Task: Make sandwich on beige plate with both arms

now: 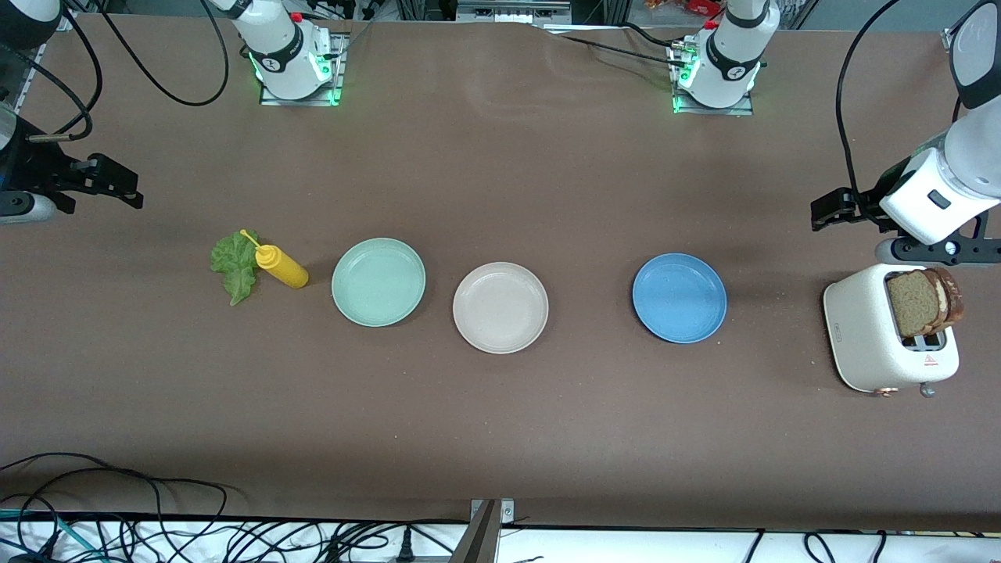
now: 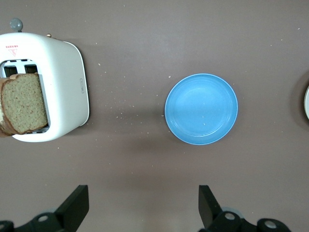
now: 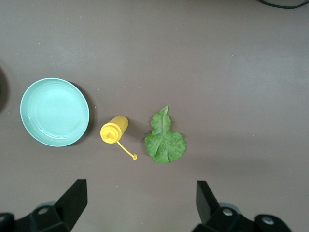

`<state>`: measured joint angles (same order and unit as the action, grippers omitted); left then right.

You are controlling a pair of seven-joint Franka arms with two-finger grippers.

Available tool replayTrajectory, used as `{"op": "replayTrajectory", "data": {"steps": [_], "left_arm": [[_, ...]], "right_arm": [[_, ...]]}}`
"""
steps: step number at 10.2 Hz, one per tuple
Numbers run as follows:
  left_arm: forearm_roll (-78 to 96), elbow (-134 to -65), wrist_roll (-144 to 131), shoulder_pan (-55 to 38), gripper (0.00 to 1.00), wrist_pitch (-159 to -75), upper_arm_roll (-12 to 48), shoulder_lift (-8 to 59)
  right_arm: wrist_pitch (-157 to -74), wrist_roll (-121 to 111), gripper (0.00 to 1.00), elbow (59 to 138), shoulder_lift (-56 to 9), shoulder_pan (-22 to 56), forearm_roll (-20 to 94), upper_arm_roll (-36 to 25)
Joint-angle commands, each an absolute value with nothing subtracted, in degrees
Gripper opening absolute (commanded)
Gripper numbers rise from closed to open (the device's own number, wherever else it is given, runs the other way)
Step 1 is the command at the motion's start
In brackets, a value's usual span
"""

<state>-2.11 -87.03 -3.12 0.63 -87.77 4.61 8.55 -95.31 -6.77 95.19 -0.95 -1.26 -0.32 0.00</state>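
The beige plate (image 1: 500,307) sits empty mid-table, between a mint green plate and a blue plate. The sandwich's parts lie apart. Two brown bread slices (image 1: 923,301) (image 2: 24,104) stand in a white toaster (image 1: 868,336) at the left arm's end. A green lettuce leaf (image 1: 235,264) (image 3: 165,140) lies flat at the right arm's end. My left gripper (image 1: 830,209) (image 2: 143,208) hangs open and empty over bare table beside the toaster. Over bare table by the lettuce, my right gripper (image 1: 117,188) (image 3: 140,205) is open and empty too.
A yellow squeeze bottle (image 1: 281,266) (image 3: 114,129) lies on its side between the lettuce and the mint green plate (image 1: 378,281) (image 3: 54,112). The blue plate (image 1: 679,298) (image 2: 201,108) is empty. Cables hang along the table's near edge.
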Motion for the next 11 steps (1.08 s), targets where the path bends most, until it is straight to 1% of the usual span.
{"op": "replayTrajectory", "data": {"steps": [1,11], "left_arm": [[-3.34,-86.40,-3.87,0.00,1.00,-87.80,4.39,8.88],[-3.34,-86.40,-3.87,0.00,1.00,-87.89,4.39,8.96]], "right_arm": [[-94.31,-6.15,1.00,94.22,-1.32,-0.88,-0.97,0.00],[-93.96,-6.85,1.00,94.04,-1.58,-0.70,-1.05,-0.09]]}}
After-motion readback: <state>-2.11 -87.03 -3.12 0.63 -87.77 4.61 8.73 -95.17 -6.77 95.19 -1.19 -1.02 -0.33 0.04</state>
